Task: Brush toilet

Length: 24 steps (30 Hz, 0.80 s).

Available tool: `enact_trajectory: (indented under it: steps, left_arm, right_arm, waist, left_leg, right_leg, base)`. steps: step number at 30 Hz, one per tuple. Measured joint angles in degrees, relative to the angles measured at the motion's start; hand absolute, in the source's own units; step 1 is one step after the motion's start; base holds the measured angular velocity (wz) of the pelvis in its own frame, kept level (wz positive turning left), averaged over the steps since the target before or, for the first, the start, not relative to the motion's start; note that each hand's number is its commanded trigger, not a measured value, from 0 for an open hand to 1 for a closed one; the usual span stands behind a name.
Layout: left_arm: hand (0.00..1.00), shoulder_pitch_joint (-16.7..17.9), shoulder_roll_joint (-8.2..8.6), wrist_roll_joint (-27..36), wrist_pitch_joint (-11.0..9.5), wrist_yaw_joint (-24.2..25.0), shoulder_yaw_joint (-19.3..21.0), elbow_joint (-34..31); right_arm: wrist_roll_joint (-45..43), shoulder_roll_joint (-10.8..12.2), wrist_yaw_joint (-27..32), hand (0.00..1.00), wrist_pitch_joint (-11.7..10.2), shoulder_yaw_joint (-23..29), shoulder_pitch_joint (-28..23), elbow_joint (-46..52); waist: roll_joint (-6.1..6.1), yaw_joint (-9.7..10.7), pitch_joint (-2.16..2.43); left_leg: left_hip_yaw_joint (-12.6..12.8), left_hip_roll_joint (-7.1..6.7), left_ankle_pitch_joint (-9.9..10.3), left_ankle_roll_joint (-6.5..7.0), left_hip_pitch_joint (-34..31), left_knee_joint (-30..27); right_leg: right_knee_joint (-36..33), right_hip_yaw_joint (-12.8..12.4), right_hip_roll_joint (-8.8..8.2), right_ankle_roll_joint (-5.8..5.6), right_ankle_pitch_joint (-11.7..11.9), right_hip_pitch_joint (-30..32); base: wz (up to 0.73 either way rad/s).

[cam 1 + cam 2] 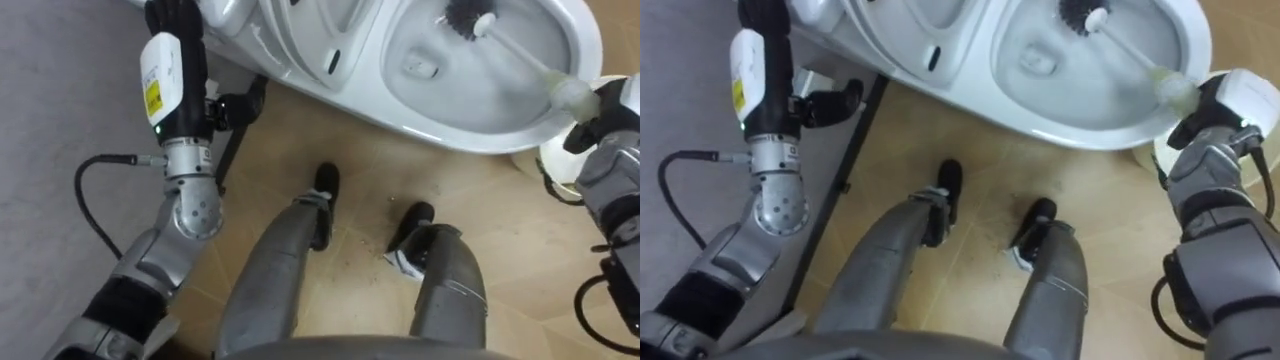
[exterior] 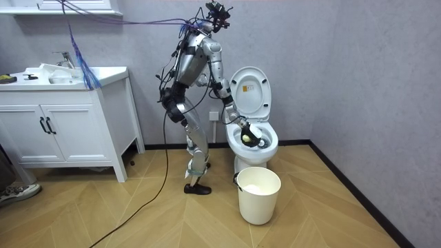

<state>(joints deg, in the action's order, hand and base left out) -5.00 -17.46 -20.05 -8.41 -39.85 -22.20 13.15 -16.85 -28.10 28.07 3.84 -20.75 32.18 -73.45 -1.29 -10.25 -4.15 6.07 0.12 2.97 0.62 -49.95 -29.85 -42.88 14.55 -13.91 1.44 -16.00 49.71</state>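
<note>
We stood close before the white ceramic toilet [image 1: 440, 135], so its bowl lay straight under our view. Our right hand [image 1: 605, 115], at the right edge of the frame, was clenched round the end of the black-bristled, pale-handled toilet brush [image 1: 530, 62]. The long handle slanted over the rim, which we judged let the bristles scrub inside the bowl near the top of the frame. Our left hand [image 1: 178, 15] was at the upper left beside the raised seat, and we could not tell whether it gripped anything. A round white plastic bucket [image 2: 259, 193] stood just beside the toilet.
</note>
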Motion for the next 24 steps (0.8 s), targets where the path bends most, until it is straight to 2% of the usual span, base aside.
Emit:
enact_trajectory:
  steps: [4, 5, 6, 8, 10, 11, 12, 15, 19, 20, 22, 24]
  left_arm:
    - [0.00, -0.44, 0.11, -0.94, 0.89, 0.78, 0.00, 1.06]
    - [0.00, -0.98, 0.47, -0.97, 0.91, 0.83, -0.52, 2.20]
    - [0.00, -1.47, 1.31, -1.23, 0.91, 1.00, -0.76, 3.58]
    - [0.00, -1.52, 2.26, -1.94, 1.00, 1.58, -0.60, 4.84]
    - [0.00, -1.40, 2.38, -2.04, 0.97, 1.77, -1.26, 5.74]
    - [0.00, -1.33, 2.38, -1.95, 0.96, 1.81, -1.93, 6.07]
    - [0.00, -1.18, 2.49, -1.92, 0.94, 1.76, -2.20, 6.33]
    - [0.00, -0.61, 2.46, -1.95, 0.61, 1.28, -2.09, 7.17]
    - [0.00, 0.35, 2.23, -1.58, 0.33, 1.12, -1.42, 7.45]
    - [0.00, 0.65, 2.22, -1.26, -0.33, 1.12, -1.04, 7.65]
    - [0.00, 1.08, 2.18, -1.25, -0.82, 1.12, -0.68, 7.75]
    - [0.00, 1.01, 2.06, -0.70, -1.25, 1.14, -1.30, 7.51]
  right_arm:
    - [-4.94, 1.83, -0.21, 1.00, 0.90, -0.01, -0.74, 2.47]
    - [-6.95, 2.33, -0.27, 1.00, 1.10, -0.32, -1.41, 3.64]
    - [-8.95, 3.15, -0.45, 1.00, 1.29, -0.58, -2.32, 5.17]
    - [-13.54, 5.16, -1.29, 1.00, 1.69, -1.21, -2.90, 7.22]
    - [-17.42, 7.34, -2.15, 1.00, 3.70, -2.52, -4.18, 8.55]
    - [-17.48, 8.72, -2.29, 1.00, 5.60, -2.91, -5.25, 8.66]
    - [-17.48, 9.00, -2.97, 1.00, 6.30, -2.97, -6.23, 8.66]
    - [-19.33, 9.40, -4.22, 1.00, 7.07, -3.07, -9.33, 11.43]
    - [-19.66, 9.82, -5.42, 1.00, 7.68, -3.07, -9.89, 12.87]
    - [-19.62, 9.54, -5.71, 1.00, 7.68, -3.08, -9.94, 12.85]
    - [-19.73, 8.70, -5.90, 1.00, 7.57, -3.73, -9.93, 12.76]
    - [-19.66, 4.99, -5.59, 1.00, 6.02, -6.22, -9.60, 11.14]
  waist:
    - [0.64, -0.08, 0.16]
    - [1.32, -0.24, 0.17]
    - [2.73, -1.00, 0.30]
    - [4.60, -1.70, 0.62]
    - [5.76, -2.58, 1.32]
    - [6.53, -2.91, 1.67]
    - [6.99, -2.92, 1.71]
    - [7.70, -3.35, 1.81]
    - [7.76, -3.21, 1.82]
    - [7.75, -3.30, 1.82]
    - [7.73, -3.37, 1.80]
    - [7.53, -3.92, 1.68]
  left_leg:
    - [-0.15, 0.02, 0.51, 0.54, 0.18, -0.65]
    - [-0.04, 0.04, 0.62, 0.51, 0.61, -0.61]
    - [-0.20, 0.46, 0.83, 0.74, 0.91, -0.64]
    - [-0.05, 1.27, 0.84, 0.76, 1.38, -0.03]
    - [-0.21, 1.03, 0.64, 0.80, 1.67, 0.85]
    - [-0.17, 1.06, 0.59, 0.89, 1.82, 1.12]
    - [-0.13, 1.04, 0.59, 0.91, 2.13, 1.34]
    - [-0.39, 1.81, 0.71, 0.70, 2.89, 1.81]
    - [-0.46, 2.33, 0.32, 0.18, 3.96, 2.92]
    - [-0.46, 2.47, 0.10, -0.04, 4.35, 3.55]
    - [-0.46, 2.68, 0.08, -0.21, 4.56, 3.77]
    - [-0.47, 2.51, 0.14, -0.32, 4.68, 4.09]
  right_leg:
    - [0.10, -0.04, 0.14, -0.55, 0.81, -0.39]
    - [0.35, 0.36, 0.28, -0.67, 1.15, -0.96]
    - [1.55, 0.26, 1.35, -1.03, 1.75, -1.97]
    - [3.96, 0.66, 2.32, -0.64, 2.90, -3.08]
    - [4.95, 0.73, 2.30, -0.97, 3.75, -3.18]
    - [5.55, 0.77, 2.47, -1.13, 4.03, -3.45]
    - [5.88, 0.88, 2.52, -1.17, 4.06, -3.85]
    - [7.59, 1.16, 3.70, -0.98, 4.30, -5.19]
    - [8.74, 1.37, 4.41, -0.07, 4.54, -6.01]
    - [9.28, 1.36, 4.67, 0.31, 4.75, -6.33]
    - [9.53, 1.20, 4.99, 0.50, 4.85, -6.55]
    - [9.11, 1.11, 4.77, 0.55, 4.32, -6.39]
  base:
    - [-0.06]
    - [-0.13]
    - [-0.13]
    - [-0.25]
    - [-0.17]
    - [-0.04]
    - [0.00]
    - [-0.06]
    - [-0.03]
    - [0.00]
    - [0.00]
    - [0.07]
